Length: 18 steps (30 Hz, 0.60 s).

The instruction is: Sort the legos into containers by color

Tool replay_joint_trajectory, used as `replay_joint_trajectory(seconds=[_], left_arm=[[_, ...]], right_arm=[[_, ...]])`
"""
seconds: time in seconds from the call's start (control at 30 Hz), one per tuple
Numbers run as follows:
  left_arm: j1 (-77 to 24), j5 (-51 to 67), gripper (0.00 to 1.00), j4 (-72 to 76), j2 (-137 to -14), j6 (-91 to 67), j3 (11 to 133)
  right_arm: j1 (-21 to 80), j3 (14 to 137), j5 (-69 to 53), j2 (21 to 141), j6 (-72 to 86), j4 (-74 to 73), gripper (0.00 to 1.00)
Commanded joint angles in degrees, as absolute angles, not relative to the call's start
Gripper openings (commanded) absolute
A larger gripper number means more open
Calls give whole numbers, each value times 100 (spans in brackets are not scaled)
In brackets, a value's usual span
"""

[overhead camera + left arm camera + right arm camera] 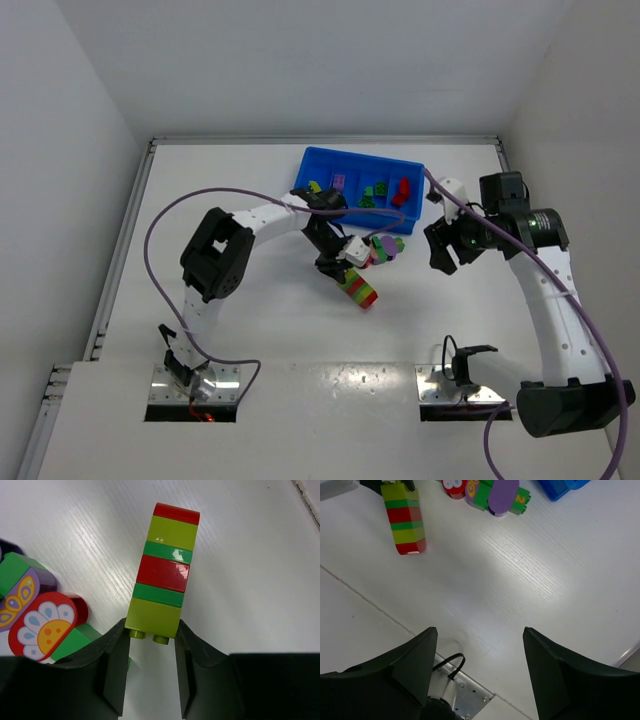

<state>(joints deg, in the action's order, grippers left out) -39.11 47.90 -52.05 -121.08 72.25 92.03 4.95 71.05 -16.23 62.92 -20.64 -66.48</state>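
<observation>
**Ana:** Which piece has it got?

**Ben:** The striped stick [162, 575], red, lime and green layers snapped together. The left gripper [152, 647] has its two fingers closed on the lime brick at the studded end, one on each flat side.

**Ana:** Where is that, relative to the bin?

**Ben:** Just above the white table [260, 580], on the near side of the blue tray [360, 155] and apart from it. As far as I can tell it's held up at a slant. A flower brick [42, 627] and a butterfly brick [17, 592] sit just beside the left finger, in a loose cluster between stick and tray.

**Ana:** Will that grip hold?

**Ben:** Probably. It's hard, glossy plastic, light and stiff, so nothing to crush, but I'd guess it's slick under the pads. Held only by the last brick, the rest hangs out like a lever (a knock could pop a joint or twist it loose). Flat sides are the right faces to pinch; nearer the middle would carry steadier.

**Ana:** And the other arm?

**Ben:** The right gripper [477, 632] hovers over bare table, fingers spread wide, nothing between them. Mixed colours can't go in one compartment, so I'd expect it to take the far red end and pull.
</observation>
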Motion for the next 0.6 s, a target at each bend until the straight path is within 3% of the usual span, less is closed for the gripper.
replay_joint_trajectory(seconds=[0.0,0.23,0.57], left_arm=[[-3666,5360,20,-5203,-12155,7147,9264],[-2770,6774,14,-4368,-11689,5048,9158],[-2646,7312,14,-4368,-11188,4351,9158]], right_arm=[[475,6909,-2117,6311,-1934,-6565,70],[562,6346,-4356,6468,-1802,-5908,78],[825,6776,-4939,7575,-1652,-4536,87]])
